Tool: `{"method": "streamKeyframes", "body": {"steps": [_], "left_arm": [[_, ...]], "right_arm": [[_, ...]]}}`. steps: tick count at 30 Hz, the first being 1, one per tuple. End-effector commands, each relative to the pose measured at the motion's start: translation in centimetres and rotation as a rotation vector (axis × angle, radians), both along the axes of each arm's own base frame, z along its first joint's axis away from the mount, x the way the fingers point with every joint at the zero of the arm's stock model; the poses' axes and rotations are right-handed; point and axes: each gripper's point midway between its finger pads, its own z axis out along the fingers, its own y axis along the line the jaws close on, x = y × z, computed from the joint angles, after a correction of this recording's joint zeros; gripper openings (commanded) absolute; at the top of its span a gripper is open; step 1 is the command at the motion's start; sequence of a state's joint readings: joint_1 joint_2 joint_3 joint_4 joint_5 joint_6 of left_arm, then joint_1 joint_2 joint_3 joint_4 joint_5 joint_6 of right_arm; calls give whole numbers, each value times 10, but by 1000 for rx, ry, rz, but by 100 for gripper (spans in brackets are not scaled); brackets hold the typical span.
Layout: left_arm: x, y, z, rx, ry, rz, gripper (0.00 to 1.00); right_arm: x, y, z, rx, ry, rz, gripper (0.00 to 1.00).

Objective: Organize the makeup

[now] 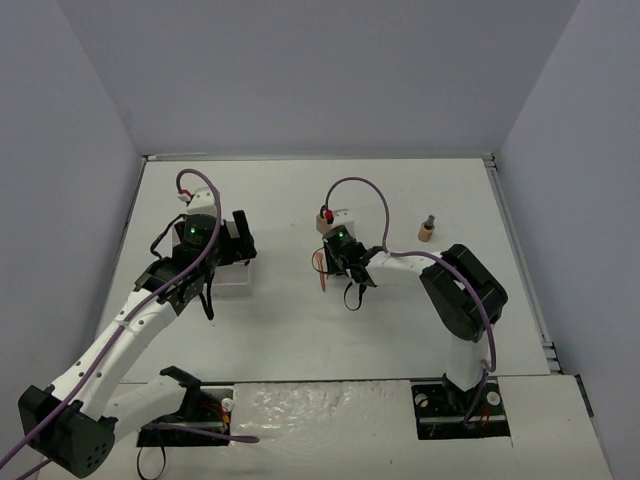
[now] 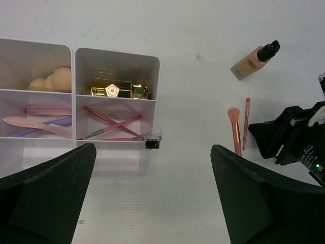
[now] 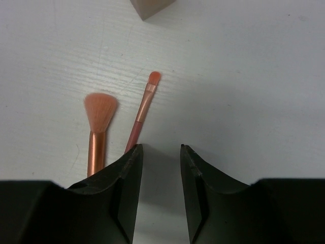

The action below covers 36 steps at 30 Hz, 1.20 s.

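Note:
The makeup is partly in the white organizer (image 2: pixel 117 57): peach sponges (image 2: pixel 53 80), black-gold lipstick tubes (image 2: pixel 119 91) and thin pink sticks (image 2: pixel 109 124). A fluffy brush (image 3: pixel 98 127) and a thin brush (image 3: pixel 143 108) lie side by side on the table. A tan bottle (image 2: pixel 252 61) stands beyond them, and another tan bottle (image 1: pixel 426 232) stands far right. My right gripper (image 3: pixel 160 151) is low over the table, jaws apart on bare table, its left finger just over the thin brush's handle. My left gripper (image 2: pixel 152 203) hangs wide open near the organizer, holding nothing.
The organizer (image 1: pixel 236 279) sits under the left arm, left of centre. The right arm's elbow (image 1: pixel 462 290) bulks at the right. Grey walls close the table on three sides. The near tan bottle (image 1: pixel 322 221) is close behind the right wrist.

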<state>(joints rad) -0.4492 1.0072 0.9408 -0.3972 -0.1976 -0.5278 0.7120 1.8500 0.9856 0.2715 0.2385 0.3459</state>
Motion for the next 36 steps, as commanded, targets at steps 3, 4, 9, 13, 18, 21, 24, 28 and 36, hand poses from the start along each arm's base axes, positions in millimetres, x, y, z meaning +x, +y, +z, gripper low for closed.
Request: {"method": "streamKeyframes", "body": {"steps": [3, 4, 9, 13, 18, 21, 24, 28, 36], "left_arm": [[11, -6, 39, -57, -87, -2, 95], [11, -6, 39, -57, -86, -3, 95], [11, -7, 39, -64, -82, -4, 96], [9, -5, 40, -63, -81, 1, 97], [8, -3, 42, -62, -87, 11, 97], [7, -2, 43, -60, -85, 14, 97], [6, -3, 43, -67, -81, 9, 97], [6, -7, 46, -86, -83, -1, 97], [8, -31, 51, -159, -62, -93, 97]], "right_arm": [[22, 2, 72, 119, -156, -92, 37], [23, 4, 74, 123, -158, -87, 37], [27, 11, 67, 112, -138, -72, 38], [26, 17, 54, 104, -107, -59, 38], [22, 21, 35, 80, -73, -48, 38], [17, 17, 19, 53, -41, -47, 37], [12, 12, 7, 29, -23, -53, 35], [5, 1, -5, -7, -4, -67, 30], [-14, -27, -14, -41, 32, -62, 5]]}}
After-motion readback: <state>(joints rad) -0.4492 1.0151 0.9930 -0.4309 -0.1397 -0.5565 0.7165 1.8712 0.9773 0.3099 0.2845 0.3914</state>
